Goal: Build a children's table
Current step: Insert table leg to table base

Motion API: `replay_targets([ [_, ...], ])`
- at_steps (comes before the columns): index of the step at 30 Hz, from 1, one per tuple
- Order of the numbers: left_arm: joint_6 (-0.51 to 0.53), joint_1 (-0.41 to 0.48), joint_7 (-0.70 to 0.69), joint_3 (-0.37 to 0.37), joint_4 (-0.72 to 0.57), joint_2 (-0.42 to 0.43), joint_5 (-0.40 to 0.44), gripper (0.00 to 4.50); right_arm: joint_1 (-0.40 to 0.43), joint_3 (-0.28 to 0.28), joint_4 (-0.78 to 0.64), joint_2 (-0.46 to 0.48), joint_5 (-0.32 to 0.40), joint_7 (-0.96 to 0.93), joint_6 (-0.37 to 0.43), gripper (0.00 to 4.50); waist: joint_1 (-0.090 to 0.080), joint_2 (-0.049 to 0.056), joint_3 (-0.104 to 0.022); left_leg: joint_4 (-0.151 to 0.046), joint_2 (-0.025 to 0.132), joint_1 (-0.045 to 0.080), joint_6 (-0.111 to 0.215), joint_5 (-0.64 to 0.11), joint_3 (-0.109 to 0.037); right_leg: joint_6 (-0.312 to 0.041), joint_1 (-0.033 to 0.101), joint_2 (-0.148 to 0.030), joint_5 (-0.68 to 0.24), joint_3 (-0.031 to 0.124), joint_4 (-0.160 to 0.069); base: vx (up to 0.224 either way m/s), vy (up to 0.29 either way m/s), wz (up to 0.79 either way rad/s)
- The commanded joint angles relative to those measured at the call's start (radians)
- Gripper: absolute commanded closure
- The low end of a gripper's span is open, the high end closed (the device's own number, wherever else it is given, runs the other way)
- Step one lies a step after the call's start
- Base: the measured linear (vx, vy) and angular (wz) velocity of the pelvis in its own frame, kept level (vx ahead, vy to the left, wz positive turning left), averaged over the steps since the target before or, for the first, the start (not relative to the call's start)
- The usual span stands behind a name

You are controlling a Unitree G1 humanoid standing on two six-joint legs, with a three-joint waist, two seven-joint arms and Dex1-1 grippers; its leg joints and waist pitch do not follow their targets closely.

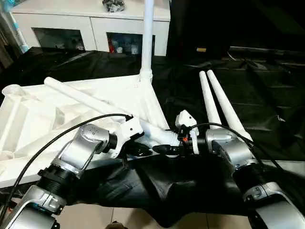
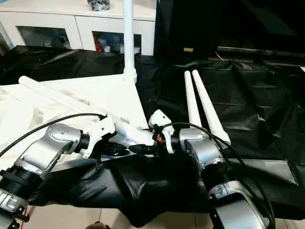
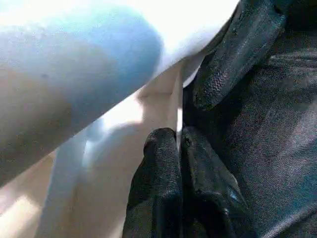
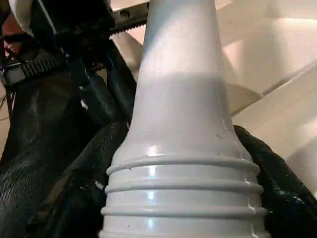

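The children's table top (image 1: 28,119) lies upside down on the black cloth at the left. One white leg (image 1: 147,38) stands upright in its far right corner socket. Another leg (image 1: 86,98) lies slanted across the ribbed underside, its ringed thick end (image 4: 183,198) at the near right corner. My right gripper (image 1: 164,149) is shut on that end, a black finger (image 4: 99,168) on each side. My left gripper (image 1: 136,151) is shut just under the same leg, its fingertips (image 3: 166,144) pressed together on the top's thin edge. Two more legs (image 1: 219,102) lie side by side on the cloth to the right.
A white cabinet with glass doors (image 1: 90,24) stands behind the work table. The black cloth (image 1: 267,86) is wrinkled and hangs over the front edge (image 1: 162,200), with tiled floor below. A black cable (image 1: 57,138) loops over my left forearm.
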Motion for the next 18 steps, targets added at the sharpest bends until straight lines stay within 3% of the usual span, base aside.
replay_targets([
  [1,-0.020,0.004,0.052,0.054,-0.023,-0.025,-0.021,4.50,0.014,-0.007,-0.010,0.011,0.015,-0.016,0.015,1.74,-0.004,0.012,-0.059,-0.052,0.012,0.019,0.034,-0.121,0.007,-0.250,0.046,-0.046,0.161,0.047,-0.066,0.000,0.000,0.00],
  [2,0.001,0.008,0.061,0.072,-0.035,-0.033,-0.039,4.50,0.013,-0.014,-0.011,0.016,0.020,-0.023,0.015,1.74,-0.005,0.011,-0.060,-0.053,0.013,0.019,0.032,-0.120,0.007,-0.252,0.047,-0.047,0.173,0.047,-0.064,0.000,0.000,0.00],
  [3,0.017,0.011,0.065,0.084,-0.043,-0.039,-0.052,4.05,0.013,-0.019,-0.012,0.019,0.024,-0.028,0.016,1.74,-0.005,0.011,-0.060,-0.052,0.013,0.018,0.032,-0.119,0.007,-0.253,0.047,-0.047,0.177,0.046,-0.064,0.000,0.000,0.00],
  [4,0.041,0.024,0.052,0.099,-0.077,-0.036,-0.080,4.05,0.011,-0.028,-0.015,0.024,0.032,-0.038,0.018,1.74,-0.005,0.017,-0.061,-0.052,0.011,0.018,0.030,-0.119,0.006,-0.254,0.047,-0.046,0.179,0.045,-0.063,0.000,0.000,0.00],
  [8,0.106,0.076,0.012,0.134,-0.191,-0.015,-0.159,3.72,0.004,-0.066,-0.024,0.041,0.064,-0.071,0.030,1.75,-0.015,0.013,-0.062,-0.050,0.010,0.016,0.040,-0.095,0.007,-0.273,0.049,-0.043,0.224,0.045,-0.060,0.000,0.000,0.00],
  [9,0.124,0.094,0.002,0.149,-0.225,-0.010,-0.186,3.64,0.002,-0.082,-0.027,0.047,0.076,-0.083,0.034,1.75,-0.013,0.010,-0.062,-0.049,0.009,0.016,0.048,-0.090,0.008,-0.273,0.049,-0.043,0.220,0.045,-0.058,0.000,0.000,0.00],
  [14,0.216,0.178,-0.012,0.231,-0.359,0.007,-0.303,3.23,0.006,-0.141,-0.069,0.069,0.136,-0.121,0.078,1.75,-0.015,0.012,-0.058,-0.051,0.010,0.019,0.044,-0.106,0.011,-0.269,0.045,-0.041,0.167,0.045,-0.062,0.000,0.000,0.00],
  [16,0.231,0.185,-0.003,0.246,-0.367,0.002,-0.319,2.93,0.007,-0.146,-0.074,0.071,0.144,-0.124,0.083,1.75,-0.017,0.013,-0.055,-0.053,0.010,0.019,0.039,-0.120,0.012,-0.260,0.044,-0.040,0.143,0.046,-0.065,0.000,0.000,0.00],
  [17,0.273,0.185,0.079,0.313,-0.348,-0.041,-0.348,2.88,0.011,-0.163,-0.094,0.077,0.170,-0.131,0.103,1.75,-0.017,0.011,-0.055,-0.053,0.010,0.020,0.033,-0.127,0.013,-0.259,0.043,-0.039,0.136,0.048,-0.066,0.000,0.000,0.00],
  [18,0.273,0.185,0.079,0.313,-0.348,-0.041,-0.348,2.84,0.011,-0.163,-0.094,0.077,0.170,-0.131,0.103,1.75,-0.017,0.011,-0.055,-0.053,0.010,0.020,0.033,-0.127,0.013,-0.259,0.043,-0.039,0.136,0.048,-0.066,0.000,0.000,0.00],
])
